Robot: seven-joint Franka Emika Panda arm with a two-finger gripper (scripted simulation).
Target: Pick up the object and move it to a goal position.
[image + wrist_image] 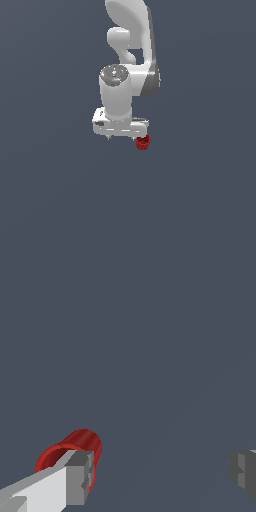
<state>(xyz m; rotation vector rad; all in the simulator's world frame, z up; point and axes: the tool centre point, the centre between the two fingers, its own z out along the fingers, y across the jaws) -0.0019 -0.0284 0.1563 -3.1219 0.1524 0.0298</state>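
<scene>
Down at the fingers (77, 476), the two grey pads stand wide apart, one at each side of the wrist view with bare slate-grey floor (150, 346) between them. Nothing is pinched between them. The gripper (162, 471) is spread open, and the gap between its tips holds only the flat ground.

The red cup (75, 448) is upright at one fingertip, outside the gap, not in it. Its hollow mouth with the raised rim faces toward the wrist camera, and the grey pad covers part of that rim. Whether the pad actually touches the cup or merely sits in front of it, I cannot tell from here.

From the exterior view the same thing shows from farther off: the red cup (143, 143) sits low at the end of the gripper (122, 137) that is toward the exterior view's right, peeking out under the white hand's corner. It is much narrower than the white bar of the hand above it. The finger tips themselves are small and hard to make out in this view; one short dark tip shows under the hand toward the exterior view's left.

Above the hand rises the thick white wrist (116, 95), capped with a grey disc bearing small coloured marks, and behind it the arm (132, 30) bends upward and out of the picture. All around, the floor (50, 200) is one even dark grey-blue.
</scene>
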